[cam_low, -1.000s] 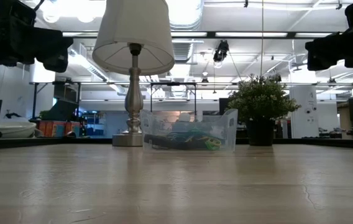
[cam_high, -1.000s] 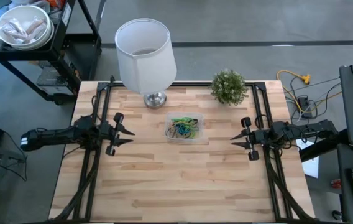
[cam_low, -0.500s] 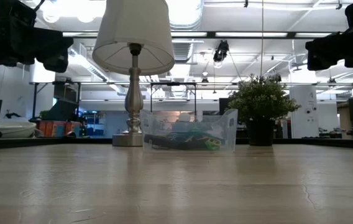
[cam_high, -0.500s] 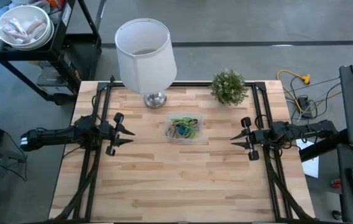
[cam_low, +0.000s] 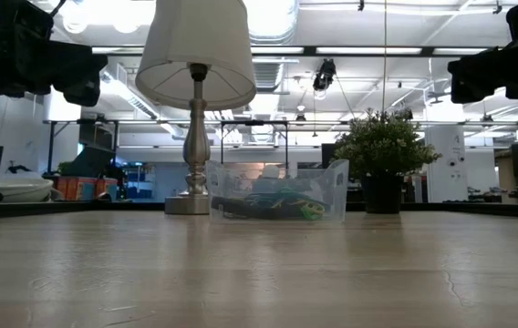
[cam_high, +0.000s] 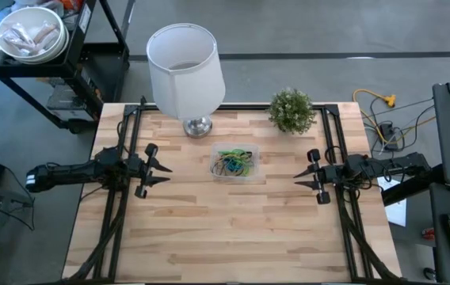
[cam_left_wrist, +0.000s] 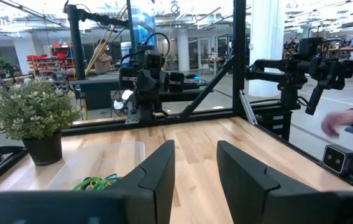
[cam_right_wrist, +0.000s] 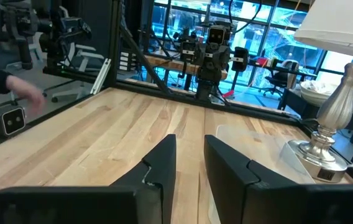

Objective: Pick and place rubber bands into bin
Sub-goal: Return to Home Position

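High view, table (cam_high: 233, 229): the left gripper (cam_high: 165, 174) hung near the left edge and the right gripper (cam_high: 298, 179) near the right edge. Each had its jaws apart and pointed inward, and a wide stretch of bare wood lay between and in front of them. The bin (cam_high: 215, 174) stood midway between the grippers, toward the back, just in front of the lamp (cam_high: 185, 71) and near the plant (cam_high: 291, 109); it held the rubber bands (cam_high: 234, 164), a tangle of green and dark loops.
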Robot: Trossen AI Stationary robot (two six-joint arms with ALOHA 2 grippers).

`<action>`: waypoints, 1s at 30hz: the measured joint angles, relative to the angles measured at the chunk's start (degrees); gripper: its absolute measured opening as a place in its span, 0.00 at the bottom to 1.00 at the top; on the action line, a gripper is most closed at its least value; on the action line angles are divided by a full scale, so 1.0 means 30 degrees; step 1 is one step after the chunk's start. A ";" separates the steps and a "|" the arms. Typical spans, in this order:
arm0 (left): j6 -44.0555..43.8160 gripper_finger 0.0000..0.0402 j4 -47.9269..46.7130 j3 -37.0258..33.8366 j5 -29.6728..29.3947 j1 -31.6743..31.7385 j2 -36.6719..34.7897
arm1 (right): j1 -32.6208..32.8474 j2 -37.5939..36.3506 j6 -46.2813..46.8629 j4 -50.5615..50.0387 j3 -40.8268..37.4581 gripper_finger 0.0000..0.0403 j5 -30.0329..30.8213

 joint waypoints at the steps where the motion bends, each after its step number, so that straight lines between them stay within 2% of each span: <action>1: 0.0000 0.26 0.0004 0.0000 0.0001 0.0000 0.0001 | 0.0000 -0.0006 0.0000 0.0000 0.0000 0.19 0.0000; 30: 0.0000 0.26 0.0003 0.0000 0.0002 0.0015 0.0000 | 0.0000 0.0000 -0.0006 -0.0007 0.0000 0.17 -0.0003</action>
